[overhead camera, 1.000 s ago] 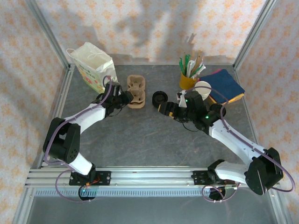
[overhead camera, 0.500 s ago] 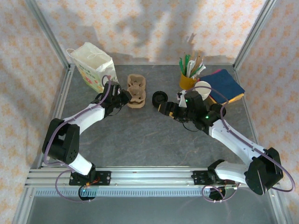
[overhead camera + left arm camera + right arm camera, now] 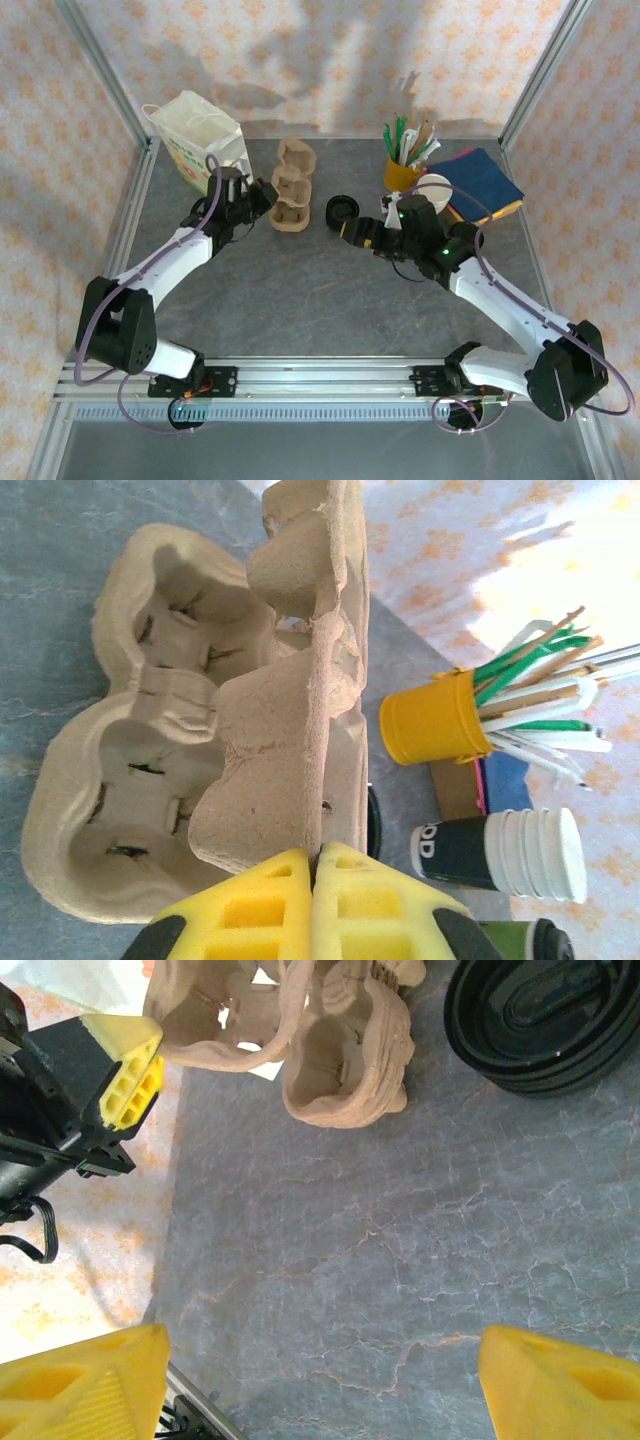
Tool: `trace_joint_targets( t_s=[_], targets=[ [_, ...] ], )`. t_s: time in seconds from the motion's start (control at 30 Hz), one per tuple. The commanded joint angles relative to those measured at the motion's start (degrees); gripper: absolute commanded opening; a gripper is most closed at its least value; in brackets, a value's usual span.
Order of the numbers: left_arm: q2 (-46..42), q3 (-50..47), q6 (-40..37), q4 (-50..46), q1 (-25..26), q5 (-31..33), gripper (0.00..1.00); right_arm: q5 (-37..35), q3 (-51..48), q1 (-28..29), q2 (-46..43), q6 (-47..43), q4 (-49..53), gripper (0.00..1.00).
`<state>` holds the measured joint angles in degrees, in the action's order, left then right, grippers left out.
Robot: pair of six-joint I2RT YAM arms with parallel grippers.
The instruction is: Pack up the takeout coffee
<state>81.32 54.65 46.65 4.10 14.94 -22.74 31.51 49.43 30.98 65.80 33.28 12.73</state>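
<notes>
L claw [image 3: 313, 875] pressed tight on pulp cup carrier [image 3: 290, 710] rim; R claw [image 3: 320, 1360] spread wide, holding nothing, over counter [image 3: 400, 1240] just beside stack of black lids, mid counter toward far edge

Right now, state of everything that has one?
left gripper: shut on pulp cup carrier edge
right gripper: open, empty
pulp cup carrier: one side tilted up
takeout coffee: lidded, upright, free
paper bag: standing, top open
yellow cup: upright, holding sticks
</notes>
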Motion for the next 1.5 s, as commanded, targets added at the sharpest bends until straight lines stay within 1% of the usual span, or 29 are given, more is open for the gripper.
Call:
trace_joint_targets(
  t_s=[0.0,0.07,0.13,0.2,0.33,0.37,0.4,0.47,0.57,0.67,0.77,0.87,0.97,1.1,1.2,1.47],
  targets=[
    [-3.4,2.4,-1.8,-2.4,-0.4,-2.1,0.0,-1.8,4.1,0.3,-1.7,-3.6,0.9,0.8],
    [-5.1,3.4,-3.0,-5.1,-0.5,-2.9,0.0,-2.2,6.1,0.3,-1.3,-5.4,2.3,0.8],
    [-6.4,4.8,-4.6,-8.3,-0.4,-5.4,0.0,-2.8,9.0,0.3,-0.5,-7.7,4.7,0.79],
    [-7.0,7.0,-6.8,-13.9,-0.4,-6.8,0.0,-2.8,11.9,0.4,0.6,-10.2,7.1,0.79],
    [-8.2,10.5,-12.3,-24.5,-0.4,-11.7,0.0,-2.8,16.8,0.4,2.2,-15.1,10.7,0.77],
    [-8.6,10.8,-12.7,-26.2,-0.4,-13.2,0.0,-2.9,17.9,0.4,3.3,-16.1,11.5,0.77],
    [-9.1,11.3,-15.3,-28.3,-0.4,-14.7,0.0,-3.1,19.2,0.5,4.1,-17.3,12.5,0.77],
    [-9.8,12.1,-17.6,-31.9,-0.3,-17.7,0.0,-3.5,22.0,0.8,5.7,-19.6,14.7,0.76],
    [-10.8,13.4,-21.6,-37.4,-0.3,-21.8,0.0,-4.7,26.3,2.1,8.4,-23.6,17.4,0.74],
    [-11.7,14.3,-24.9,-41.6,-0.3,-26.5,0.0,-7.2,30.3,4.7,11.4,-28.0,20.2,0.73],
    [-13.1,14.5,-25.8,-42.8,-0.3,-29.6,0.0,-10.3,33.3,7.1,14.2,-31.3,22.8,0.73],
    [-14.5,14.1,-26.0,-42.8,-0.3,-31.6,0.0,-12.4,33.2,8.5,15.4,-32.4,23.0,0.73],
    [-15.6,13.6,-26.5,-43.4,-0.3,-32.2,0.0,-14.9,32.3,10.2,16.0,-33.6,23.0,0.73],
    [-16.0,13.6,-27.3,-44.3,-0.3,-32.4,0.0,-16.4,31.7,12.3,16.8,-34.4,23.0,0.72],
    [-15.8,13.8,-27.5,-44.8,-0.3,-32.4,0.0,-17.0,32.0,13.2,17.3,-34.3,22.6,0.69],
    [-15.5,14.5,-27.7,-44.7,-0.3,-32.2,0.0,-19.8,32.2,14.6,18.9,-34.3,23.0,0.67]
  ],
)
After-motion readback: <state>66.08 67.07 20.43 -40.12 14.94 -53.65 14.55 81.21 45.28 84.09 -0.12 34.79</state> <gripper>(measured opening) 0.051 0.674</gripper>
